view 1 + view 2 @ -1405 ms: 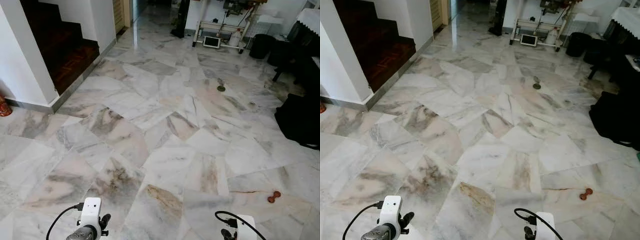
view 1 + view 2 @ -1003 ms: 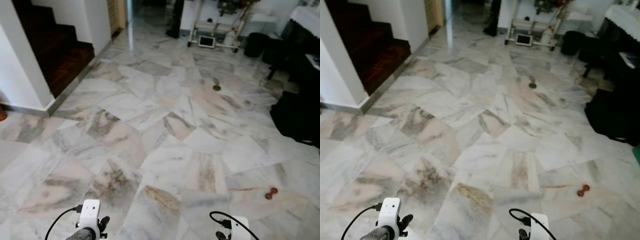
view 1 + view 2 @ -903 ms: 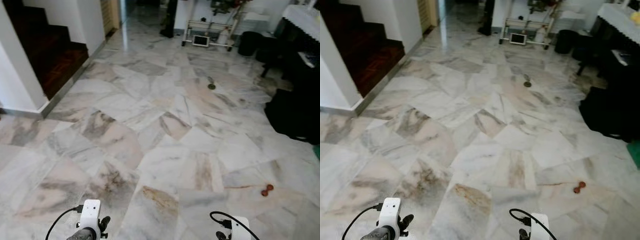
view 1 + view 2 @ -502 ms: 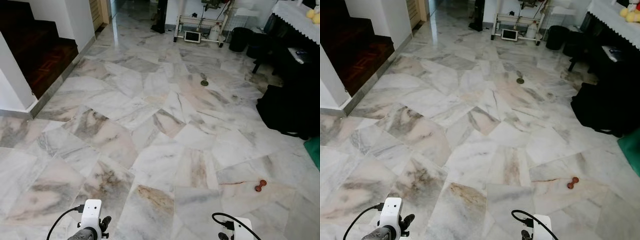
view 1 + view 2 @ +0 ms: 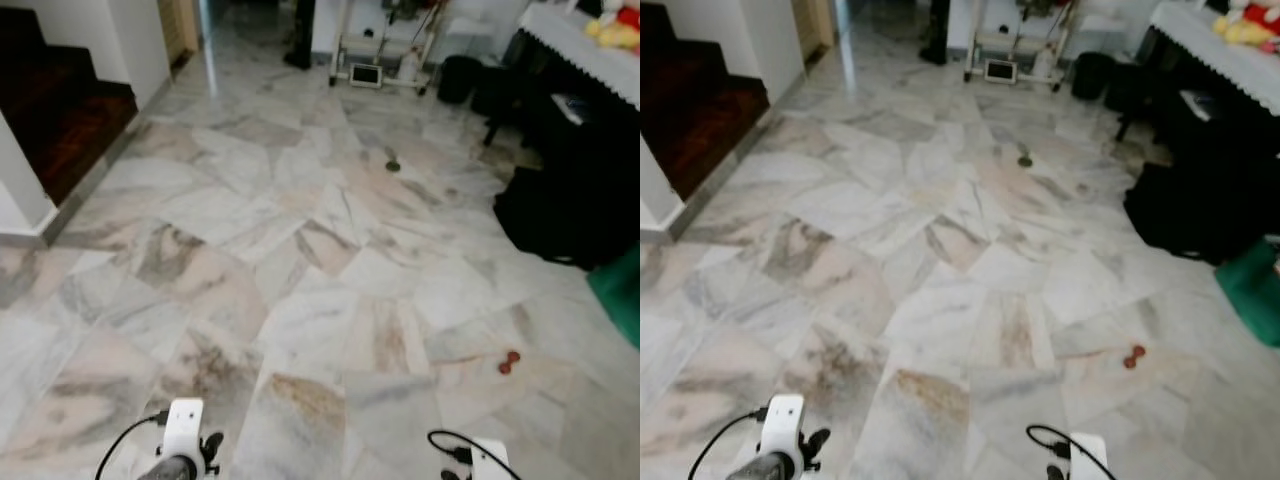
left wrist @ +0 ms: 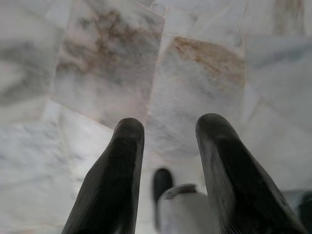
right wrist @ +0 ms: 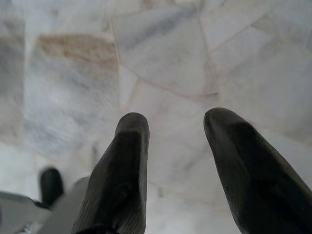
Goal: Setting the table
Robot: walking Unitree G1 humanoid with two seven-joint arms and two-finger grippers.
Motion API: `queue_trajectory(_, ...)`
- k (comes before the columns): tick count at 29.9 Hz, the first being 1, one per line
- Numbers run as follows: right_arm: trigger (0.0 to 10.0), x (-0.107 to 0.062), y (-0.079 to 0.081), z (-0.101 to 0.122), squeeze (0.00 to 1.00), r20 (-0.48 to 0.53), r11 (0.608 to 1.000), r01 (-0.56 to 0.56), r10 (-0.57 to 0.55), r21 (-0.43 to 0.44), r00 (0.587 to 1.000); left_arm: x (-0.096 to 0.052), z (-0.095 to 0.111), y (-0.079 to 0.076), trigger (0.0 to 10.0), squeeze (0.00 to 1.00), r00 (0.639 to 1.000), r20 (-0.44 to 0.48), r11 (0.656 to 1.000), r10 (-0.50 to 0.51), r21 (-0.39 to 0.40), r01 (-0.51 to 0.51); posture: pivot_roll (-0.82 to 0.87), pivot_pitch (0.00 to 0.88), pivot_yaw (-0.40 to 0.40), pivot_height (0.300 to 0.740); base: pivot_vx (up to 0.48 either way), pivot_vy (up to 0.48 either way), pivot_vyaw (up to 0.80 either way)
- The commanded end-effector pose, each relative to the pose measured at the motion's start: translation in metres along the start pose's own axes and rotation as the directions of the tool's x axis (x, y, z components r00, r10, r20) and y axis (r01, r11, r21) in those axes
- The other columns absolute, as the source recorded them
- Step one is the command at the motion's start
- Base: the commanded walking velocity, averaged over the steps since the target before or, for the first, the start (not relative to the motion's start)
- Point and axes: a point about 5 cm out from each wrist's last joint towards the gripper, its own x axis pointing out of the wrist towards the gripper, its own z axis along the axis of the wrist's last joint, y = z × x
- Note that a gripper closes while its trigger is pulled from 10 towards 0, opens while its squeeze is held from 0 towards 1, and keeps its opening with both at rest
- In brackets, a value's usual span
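the head camera looked down on a marble floor (image 5: 320, 300) of irregular grey, white and pinkish slabs, the picture slightly blurred. against the frame from 1.4 seconds before, the whole scene had slid leftward: the dark wooden stairs (image 5: 55, 110) sat closer to the left edge with less of the white wall beside them, while more of the right side had come into view. the camera had turned, not the things. a table with a white lace-edged cloth (image 5: 585, 50) now stood at the upper right, with yellow and red objects on it, possibly toys, too blurred to name. a black bag (image 5: 560, 215) rested on the floor below it, and a green object (image 5: 620, 295) edged in at the right where none had shown earlier. a small reddish-brown object (image 5: 509, 361) lay on the floor near the right, and a white wheeled rack (image 5: 375, 45) stood at the far end.

both arms hung low. the left gripper (image 6: 168, 126) had its fingers spread with nothing between them, above bare marble. the right gripper (image 7: 175, 119) was likewise parted and empty. no tableware could be made out.
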Motion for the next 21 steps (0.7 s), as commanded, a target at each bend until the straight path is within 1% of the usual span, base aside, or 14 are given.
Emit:
queue_trajectory(1, 10.0, -0.0022, -0.0087, -0.0032, 0.00, -0.006, 1.000, 0.020, -0.020, -0.007, 1.000, 0.0019, 0.0018, -0.0085, 10.0, 0.00, 1.000, -0.007, 1.000, -0.024, 0.002, 0.024, 0.16, 0.000, -0.073, 0.740, 0.000, 0.000, -0.63)
queue_trajectory(3, 10.0, -0.0024, -0.0089, -0.0035, 0.00, -0.007, 1.000, 0.019, -0.019, -0.009, 1.000, 0.0019, 0.0012, -0.0089, 10.0, 0.00, 1.000, -0.011, 1.000, -0.026, -0.009, 0.026, 0.16, 0.000, -0.071, 0.740, 0.000, 0.144, -0.64)
queue_trajectory(8, 10.0, -0.0026, -0.0091, -0.0044, 0.00, -0.009, 1.000, 0.018, -0.018, -0.007, 1.000, 0.0020, 0.0014, -0.0093, 10.0, 0.00, 1.000, -0.010, 1.000, -0.028, 0.006, 0.028, 0.16, 0.000, -0.069, 0.740, 0.000, 0.431, -0.64)
queue_trajectory(10, 10.0, -0.0029, -0.0097, -0.0050, 0.00, -0.010, 1.000, 0.019, -0.020, -0.006, 1.000, 0.0021, 0.0020, -0.0100, 10.0, 0.00, 0.999, -0.008, 0.999, -0.038, 0.027, 0.038, 0.16, 0.000, -0.069, 0.740, 0.000, 0.000, -0.64)
queue_trajectory(15, 10.0, -0.0030, -0.0102, -0.0053, 0.00, -0.009, 0.999, 0.032, -0.032, -0.003, 0.999, 0.0024, 0.0032, -0.0104, 10.0, 0.00, 0.999, -0.006, 0.999, -0.039, 0.034, 0.039, 0.16, 0.000, -0.067, 0.740, 0.000, 0.000, -0.64)
queue_trajectory(17, 10.0, -0.0030, -0.0102, -0.0054, 0.00, -0.008, 0.999, 0.034, -0.034, -0.002, 0.999, 0.0027, 0.0038, -0.0109, 10.0, 0.00, 0.999, -0.009, 0.998, -0.041, 0.049, 0.041, 0.16, 0.000, -0.067, 0.740, 0.000, 0.000, -0.64)
queue_trajectory(21, 10.0, -0.0031, -0.0109, -0.0056, 0.00, -0.009, 0.999, 0.044, -0.044, 0.007, 0.999, 0.0029, 0.0042, -0.0117, 10.0, 0.00, 0.999, -0.009, 0.998, -0.042, 0.048, 0.042, 0.16, 0.000, -0.066, 0.740, 0.000, 0.000, -0.64)
